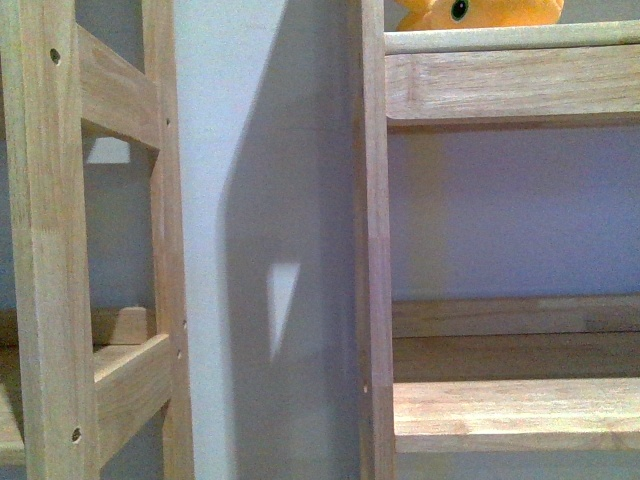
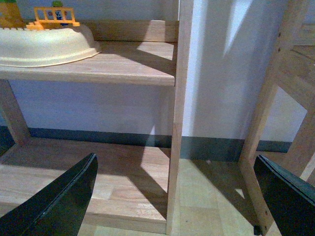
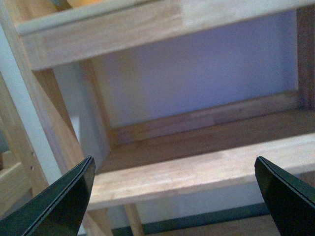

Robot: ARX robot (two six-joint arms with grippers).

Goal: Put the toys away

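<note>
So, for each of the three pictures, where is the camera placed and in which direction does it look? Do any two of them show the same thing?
Front view: on the robot's body, facing two wooden shelf units and the wall; no arm shows; plush toy on the upper shelf.
Left wrist view: on the left arm, facing shelves holding a cream tray; open left gripper shows.
Right wrist view: on the right arm, looking up under shelves; open right gripper shows.
Shared: front and right wrist views both show the shelf bearing the orange toy.

Wooden shelves (image 1: 515,85), cream basin (image 2: 47,46)

Fuzzy orange plush toy (image 1: 480,12), pale matt wooden shelves (image 1: 510,85), smooth cream plastic basin (image 2: 47,45)
</note>
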